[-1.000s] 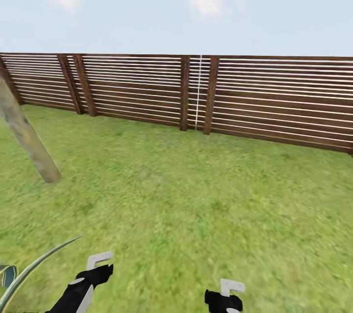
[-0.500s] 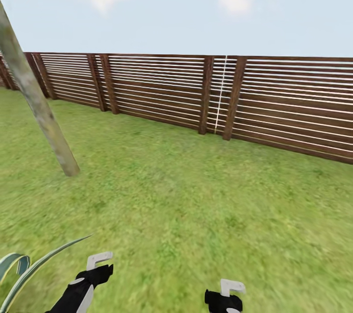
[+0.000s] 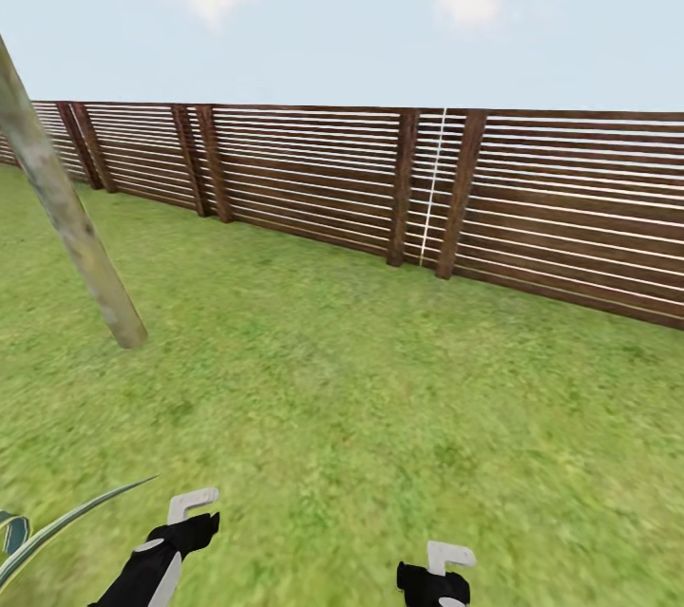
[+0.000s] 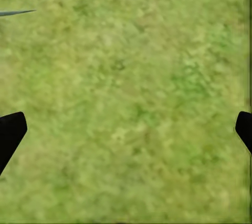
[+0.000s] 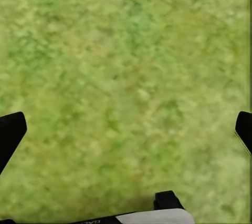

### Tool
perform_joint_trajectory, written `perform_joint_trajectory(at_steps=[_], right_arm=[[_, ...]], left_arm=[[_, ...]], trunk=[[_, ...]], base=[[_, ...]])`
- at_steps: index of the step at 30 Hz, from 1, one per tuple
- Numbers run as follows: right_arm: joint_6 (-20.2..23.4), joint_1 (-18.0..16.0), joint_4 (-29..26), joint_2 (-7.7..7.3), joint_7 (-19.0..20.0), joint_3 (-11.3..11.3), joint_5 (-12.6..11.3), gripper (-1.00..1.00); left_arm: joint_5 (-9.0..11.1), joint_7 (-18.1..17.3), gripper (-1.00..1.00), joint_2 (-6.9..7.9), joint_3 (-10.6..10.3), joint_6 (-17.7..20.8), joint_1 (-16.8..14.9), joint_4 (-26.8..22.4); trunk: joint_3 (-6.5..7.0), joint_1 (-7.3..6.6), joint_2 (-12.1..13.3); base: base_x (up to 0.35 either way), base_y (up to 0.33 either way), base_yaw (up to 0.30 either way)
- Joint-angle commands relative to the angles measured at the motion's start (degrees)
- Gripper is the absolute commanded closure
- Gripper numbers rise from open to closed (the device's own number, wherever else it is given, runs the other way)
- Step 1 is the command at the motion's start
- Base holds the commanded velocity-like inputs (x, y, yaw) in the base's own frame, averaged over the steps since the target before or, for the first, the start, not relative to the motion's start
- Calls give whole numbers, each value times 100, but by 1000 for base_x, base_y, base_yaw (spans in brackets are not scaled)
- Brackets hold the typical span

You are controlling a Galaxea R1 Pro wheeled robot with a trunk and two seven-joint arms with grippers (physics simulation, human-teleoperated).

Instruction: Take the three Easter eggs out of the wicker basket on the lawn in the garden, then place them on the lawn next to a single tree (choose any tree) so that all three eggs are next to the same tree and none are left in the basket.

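The lawn (image 3: 380, 398) spreads out ahead of me up to the slat fence. At the left a pale grey-beige tree trunk (image 3: 66, 208) rises at a slant from the grass. The three Easter eggs and the wicker basket are out of view. My left gripper (image 3: 190, 507) and right gripper (image 3: 442, 564) hang low over the grass at the near edge of the head view. In the left wrist view the dark fingers (image 4: 10, 129) stand far apart over bare grass, and the right fingers (image 5: 10, 129) do the same. Both are open and hold nothing.
A dark brown horizontal-slat fence (image 3: 313, 180) bounds the garden along the far side. A long thin green leaf (image 3: 66, 521) of some plant reaches in at the near left, beside my left arm. Open grass lies between me, the trunk and the fence.
The whole picture has slid to the right, so the camera has turned left and more of the trunk is in view. Both arms keep their pose.
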Motion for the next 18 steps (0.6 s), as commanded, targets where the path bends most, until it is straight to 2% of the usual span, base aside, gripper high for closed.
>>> perform_joint_trajectory(at_steps=[1, 12, 18], right_arm=[[28, -2, -12, 0, -25, 12, -39, -100], [28, -2, -12, 0, -25, 18, -39, -100], [28, -2, -12, 0, -25, 20, -39, -100]], left_arm=[[-2, 7, -100, -2, 6, 35, -2, -13], [-2, 2, -100, 1, 5, 35, -2, -13], [-2, 1, -100, -1, 6, 35, -2, -13]], trunk=[[-12, 6, -12], [-12, 6, -12], [-12, 6, -12]], base=[[282, -219, 1], [284, -199, 2], [311, -93, 141]])
